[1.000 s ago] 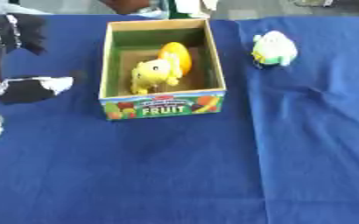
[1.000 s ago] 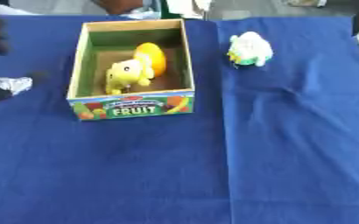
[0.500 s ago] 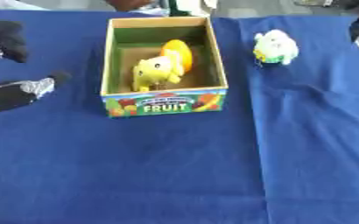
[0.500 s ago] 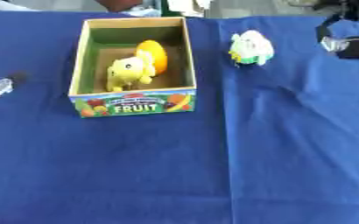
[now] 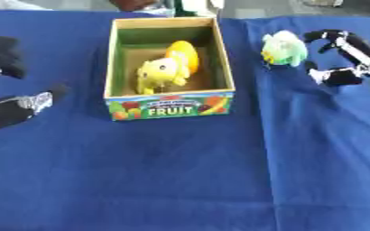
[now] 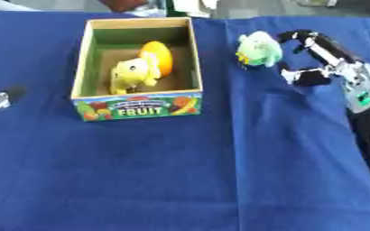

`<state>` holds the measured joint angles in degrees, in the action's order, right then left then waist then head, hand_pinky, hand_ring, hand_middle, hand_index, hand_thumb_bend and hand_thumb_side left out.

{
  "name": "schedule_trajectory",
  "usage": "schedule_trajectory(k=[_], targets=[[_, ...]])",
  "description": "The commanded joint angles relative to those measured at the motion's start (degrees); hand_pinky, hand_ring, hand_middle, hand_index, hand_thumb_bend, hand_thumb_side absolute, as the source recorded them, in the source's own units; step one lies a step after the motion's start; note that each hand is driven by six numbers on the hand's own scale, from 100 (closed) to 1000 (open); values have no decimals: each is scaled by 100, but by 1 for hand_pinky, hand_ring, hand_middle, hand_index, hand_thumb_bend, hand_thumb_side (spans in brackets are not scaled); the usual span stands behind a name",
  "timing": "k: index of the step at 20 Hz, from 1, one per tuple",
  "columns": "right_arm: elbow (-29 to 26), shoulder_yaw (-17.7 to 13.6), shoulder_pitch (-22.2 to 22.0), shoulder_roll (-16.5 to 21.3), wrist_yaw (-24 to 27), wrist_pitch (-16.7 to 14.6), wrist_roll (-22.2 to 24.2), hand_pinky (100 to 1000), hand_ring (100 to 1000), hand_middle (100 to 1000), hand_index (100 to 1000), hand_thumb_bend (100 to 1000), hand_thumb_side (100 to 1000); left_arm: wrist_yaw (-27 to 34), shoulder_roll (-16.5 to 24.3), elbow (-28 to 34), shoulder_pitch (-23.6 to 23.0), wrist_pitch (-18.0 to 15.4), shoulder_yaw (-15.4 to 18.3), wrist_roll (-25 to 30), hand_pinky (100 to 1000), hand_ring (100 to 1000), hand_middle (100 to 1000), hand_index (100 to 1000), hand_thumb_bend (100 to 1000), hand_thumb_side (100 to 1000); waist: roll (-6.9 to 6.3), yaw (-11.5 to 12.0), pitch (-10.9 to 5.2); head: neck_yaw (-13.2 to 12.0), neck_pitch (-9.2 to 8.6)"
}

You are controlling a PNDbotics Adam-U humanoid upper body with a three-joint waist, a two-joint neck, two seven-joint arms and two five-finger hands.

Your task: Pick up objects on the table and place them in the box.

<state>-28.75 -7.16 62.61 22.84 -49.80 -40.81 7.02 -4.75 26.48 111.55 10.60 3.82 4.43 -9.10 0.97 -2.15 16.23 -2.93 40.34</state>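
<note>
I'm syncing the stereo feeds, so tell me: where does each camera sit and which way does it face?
Left eye view: in the robot's head, looking down at the blue table and fruit box; left hand at the left edge, right hand beside the pale green toy.
Right eye view: same head, set slightly rightward; more of the right arm shows.
Both share the box holding a yellow toy and an orange object.

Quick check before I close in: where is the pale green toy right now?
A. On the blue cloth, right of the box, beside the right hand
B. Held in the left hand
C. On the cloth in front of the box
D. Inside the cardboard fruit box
A: the pale green toy sits on the blue tablecloth right of the cardboard fruit box, with the right hand open just beside it.
</note>
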Motion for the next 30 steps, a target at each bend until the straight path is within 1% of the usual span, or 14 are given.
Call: schedule_trajectory(k=[1, 4, 6, 9, 16, 21, 26, 30], targets=[[53, -74, 205, -4, -287, 98, -256, 741, 966, 818, 926, 150, 172, 38, 13, 143, 34, -7, 19, 55, 537, 519, 529, 715, 809, 100, -12, 38, -127, 58, 29], [70, -132, 261, -90, -521, 325, -576, 772, 989, 847, 928, 188, 171, 54, -46, 169, 43, -10, 3, 81, 537, 518, 529, 714, 810, 100, -22, 91, -121, 105, 16], [47, -170, 285, -135, -667, 531, -870, 782, 997, 854, 928, 206, 169, 62, -71, 183, 39, -10, -6, 93, 537, 518, 529, 714, 810, 100, -29, 120, -114, 134, 7], [33, -199, 308, -187, -845, 793, -1297, 782, 994, 854, 928, 213, 172, 66, -97, 190, 27, -3, -12, 101, 536, 518, 528, 714, 810, 100, -37, 154, -105, 165, 1], [80, -228, 359, -218, -964, 1126, -1916, 776, 990, 852, 928, 220, 158, 67, -126, 181, 21, 11, -29, 120, 536, 518, 528, 714, 811, 100, -35, 178, -102, 181, -2], [116, -198, 382, -239, -1108, 1312, -2062, 774, 989, 853, 926, 231, 170, 62, -147, 175, 19, 11, -44, 139, 536, 518, 528, 714, 811, 100, -38, 206, -102, 201, -8], [153, -178, 380, -266, -1269, 1378, -1990, 767, 988, 844, 924, 235, 186, 60, -163, 179, 27, 12, -57, 154, 536, 517, 527, 714, 812, 100, -39, 231, -89, 213, -10], [165, -171, 373, -290, -1330, 1357, -1882, 762, 984, 833, 919, 231, 200, 57, -176, 179, 31, 15, -61, 165, 536, 517, 527, 714, 812, 100, -40, 245, -79, 217, -11]])
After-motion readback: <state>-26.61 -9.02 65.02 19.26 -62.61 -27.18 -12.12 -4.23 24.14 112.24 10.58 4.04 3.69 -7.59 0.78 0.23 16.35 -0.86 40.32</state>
